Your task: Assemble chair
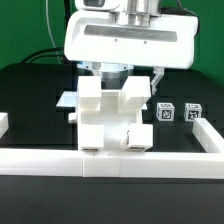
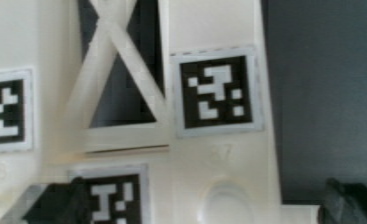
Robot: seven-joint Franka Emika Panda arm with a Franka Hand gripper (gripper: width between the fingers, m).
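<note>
The chair (image 1: 108,118) is a partly joined cluster of matte white pieces standing upright against the front border wall (image 1: 110,163). No tag shows on its lower front in the exterior view. My gripper (image 1: 120,74) hangs straight over it, open, with its fingers down around the top of the assembly. In the wrist view the chair (image 2: 206,60) fills the frame: a crossed back panel, a post with a tag and another tag lower down. My gripper (image 2: 201,206) is open. Its dark fingertips (image 2: 52,206) stand wide on either side of a white piece, with a gap on one side.
Two small white tagged blocks (image 1: 165,112) (image 1: 190,112) sit on the black table on the exterior view's right of the chair. A flat white piece (image 1: 68,100) lies behind it on the left. Low white walls (image 1: 208,135) edge the front and sides.
</note>
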